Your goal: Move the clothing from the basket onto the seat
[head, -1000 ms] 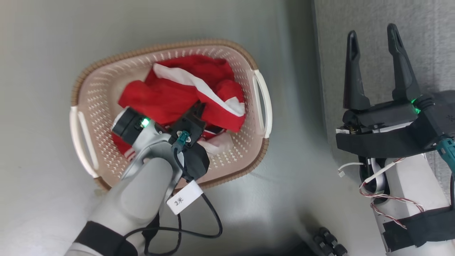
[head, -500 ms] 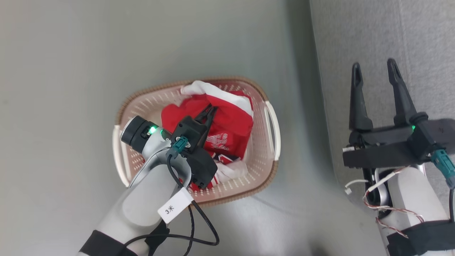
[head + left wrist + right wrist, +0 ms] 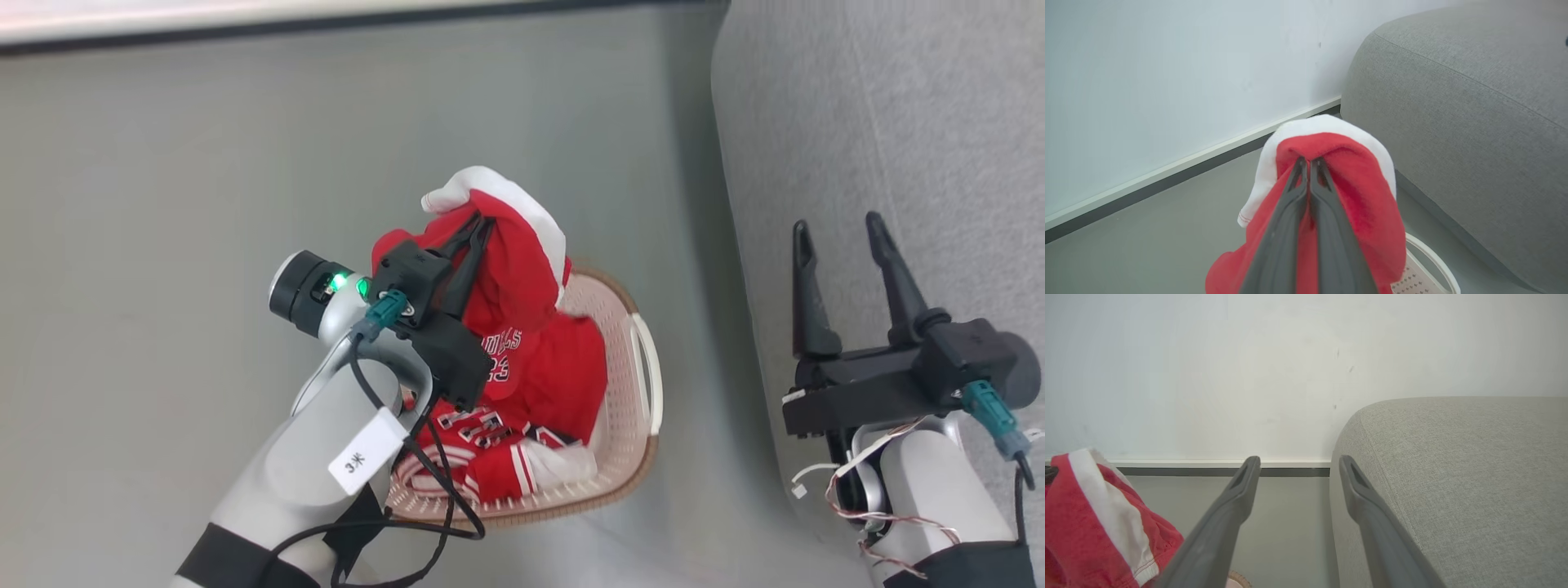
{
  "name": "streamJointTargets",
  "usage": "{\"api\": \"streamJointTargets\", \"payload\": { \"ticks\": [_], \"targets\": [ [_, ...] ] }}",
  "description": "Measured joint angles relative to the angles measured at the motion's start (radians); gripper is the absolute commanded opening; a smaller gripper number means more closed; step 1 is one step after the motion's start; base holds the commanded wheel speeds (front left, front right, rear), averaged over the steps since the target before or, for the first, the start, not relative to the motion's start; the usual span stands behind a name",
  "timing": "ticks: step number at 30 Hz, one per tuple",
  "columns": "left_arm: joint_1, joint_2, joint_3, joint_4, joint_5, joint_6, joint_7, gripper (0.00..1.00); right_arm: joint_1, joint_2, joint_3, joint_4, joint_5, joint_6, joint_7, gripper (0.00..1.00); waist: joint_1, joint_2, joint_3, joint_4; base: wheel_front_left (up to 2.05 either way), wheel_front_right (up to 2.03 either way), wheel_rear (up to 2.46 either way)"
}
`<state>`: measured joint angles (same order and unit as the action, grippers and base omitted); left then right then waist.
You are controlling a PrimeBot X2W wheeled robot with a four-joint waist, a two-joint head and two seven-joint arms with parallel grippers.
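Note:
My left gripper (image 3: pixel 482 222) is shut on a fold of red clothing (image 3: pixel 522 253) with white trim, lifted above the basket (image 3: pixel 629 392). The cloth drapes over the closed fingers (image 3: pixel 1290 212) in the left wrist view, as clothing (image 3: pixel 1367 183). A second red garment (image 3: pixel 490 469) with white stripes lies in the cream basket; dark lettering shows on the red cloth. The grey seat (image 3: pixel 898 122) fills the right side. My right gripper (image 3: pixel 841 233) hangs open over the seat's edge, holding nothing; it appears as my right gripper (image 3: pixel 1298 462) beside the seat (image 3: pixel 1453 477).
Grey floor (image 3: pixel 204 163) surrounds the basket. A white wall with a dark baseboard (image 3: pixel 326 37) runs along the top. A black cable with a white tag (image 3: pixel 365 453) hangs from my left forearm. The basket rim (image 3: pixel 1433 265) shows below the held cloth.
My left gripper has risen out of the basket, pulling the red garment up with it. The head camera has also moved, so the basket sits lower and further right in view.

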<state>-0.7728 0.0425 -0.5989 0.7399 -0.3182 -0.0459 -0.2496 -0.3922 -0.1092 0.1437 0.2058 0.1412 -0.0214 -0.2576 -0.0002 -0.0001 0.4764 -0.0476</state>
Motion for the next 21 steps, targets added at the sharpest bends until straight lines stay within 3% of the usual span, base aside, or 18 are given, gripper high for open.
{"api": "streamJointTargets", "payload": {
  "ticks": [21],
  "targets": [
    [0.021,0.004,0.033,-0.023,-0.039,-0.035,0.000,0.00,0.113,0.014,0.073,0.124,-0.002,0.066,0.001,1.00,0.0001,-0.0001,-0.317,0.043,0.00,0.00,0.00]
  ]
}}
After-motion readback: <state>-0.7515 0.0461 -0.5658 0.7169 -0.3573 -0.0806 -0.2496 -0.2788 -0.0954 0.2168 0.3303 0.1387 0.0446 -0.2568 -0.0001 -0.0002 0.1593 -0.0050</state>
